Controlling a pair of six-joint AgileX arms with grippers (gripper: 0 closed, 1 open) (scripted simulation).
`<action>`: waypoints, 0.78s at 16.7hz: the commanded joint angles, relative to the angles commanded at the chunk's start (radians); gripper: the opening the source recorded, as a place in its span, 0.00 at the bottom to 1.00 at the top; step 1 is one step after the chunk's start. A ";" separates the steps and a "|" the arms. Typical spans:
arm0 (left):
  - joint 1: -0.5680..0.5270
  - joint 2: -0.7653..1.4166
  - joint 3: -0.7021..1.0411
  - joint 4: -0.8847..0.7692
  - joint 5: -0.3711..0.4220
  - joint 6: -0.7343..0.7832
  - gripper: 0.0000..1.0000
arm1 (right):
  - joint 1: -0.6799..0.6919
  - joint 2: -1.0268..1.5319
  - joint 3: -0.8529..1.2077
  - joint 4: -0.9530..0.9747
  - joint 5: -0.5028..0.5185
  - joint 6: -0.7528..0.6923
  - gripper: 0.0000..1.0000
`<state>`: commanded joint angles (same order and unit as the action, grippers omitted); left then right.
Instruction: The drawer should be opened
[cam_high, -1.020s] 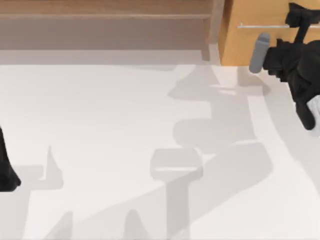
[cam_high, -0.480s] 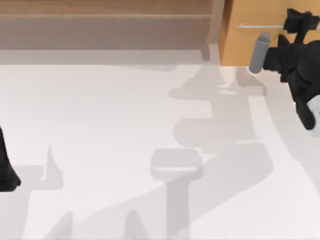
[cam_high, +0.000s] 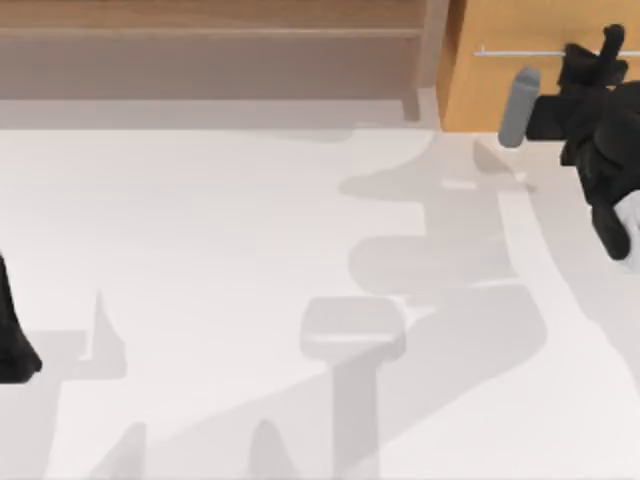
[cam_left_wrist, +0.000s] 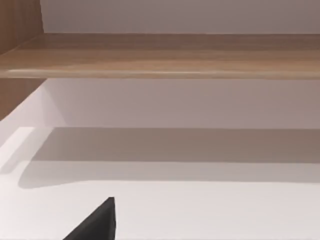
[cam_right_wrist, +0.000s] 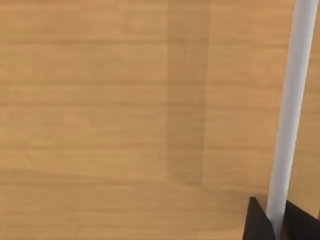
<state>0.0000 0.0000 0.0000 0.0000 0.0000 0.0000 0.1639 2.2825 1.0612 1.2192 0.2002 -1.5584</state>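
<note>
A white desk (cam_high: 250, 250) is carrying a brown-grey open shelf unit (cam_high: 210, 50) along its far edge, and the drawer (cam_high: 520, 90) is standing just beside that unit, on its right, its orange-tan wooden front facing the desk. A thin silver handle (cam_high: 520, 52) is running across the drawer front. The right gripper (cam_high: 592, 55) is reaching in at the drawer front, right of the shelf unit, and is meeting the handle near its right end. In the right wrist view the handle (cam_right_wrist: 290, 115) is passing between two dark fingertips (cam_right_wrist: 257, 222), so the jaws are sitting astride the bar, one on each side; whether they are pinching it cannot be told. The left gripper (cam_left_wrist: 95, 225) is idling well apart from the drawer, in front of the shelf unit's left end.
</note>
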 joint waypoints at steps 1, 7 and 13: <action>0.000 0.000 0.000 0.000 0.000 0.000 1.00 | 0.000 0.000 0.000 0.000 0.000 0.000 0.00; 0.000 0.000 0.000 0.000 0.000 0.000 1.00 | 0.000 0.000 0.000 0.000 0.000 0.000 0.00; 0.000 0.000 0.000 0.000 0.000 0.000 1.00 | 0.017 -0.050 -0.112 0.059 0.013 0.005 0.00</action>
<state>0.0000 0.0000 0.0000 0.0000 0.0000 0.0000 0.1814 2.2324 0.9494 1.2780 0.2128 -1.5534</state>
